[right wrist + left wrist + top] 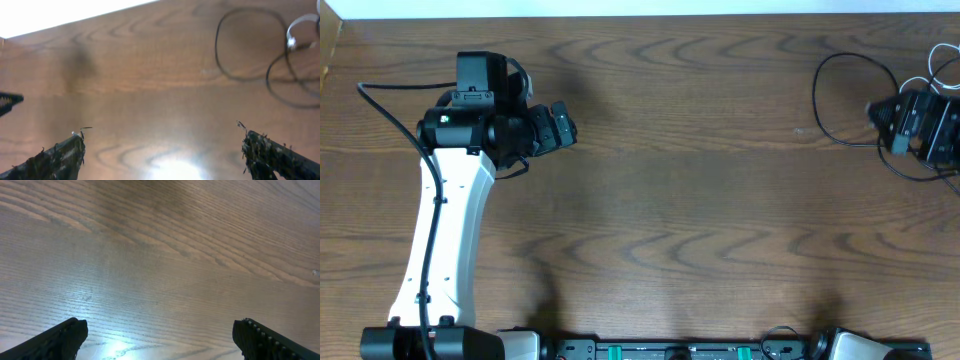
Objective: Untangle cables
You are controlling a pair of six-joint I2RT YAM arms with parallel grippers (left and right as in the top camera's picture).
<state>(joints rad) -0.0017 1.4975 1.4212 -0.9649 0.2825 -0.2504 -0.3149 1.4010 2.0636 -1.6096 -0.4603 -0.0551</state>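
Observation:
The cables lie at the table's far right edge. A thin black cable (817, 100) loops out to the left of my right gripper (882, 128), and a white cable (932, 70) curls behind it. The right wrist view shows the black loop (216, 45), the white cable (295, 24) and a second black loop (280, 97) at the upper right, beyond the right gripper (162, 137), which is open and holds nothing. My left gripper (563, 125) hovers at the far left of the table. In its own view the left gripper (160, 325) is open wide over bare wood.
The wooden table (700, 200) runs between the two arms. The left arm's white link (445, 230) and its thick black wire (395, 120) cross the left side. A dark tip (10, 100) shows at the left edge of the right wrist view.

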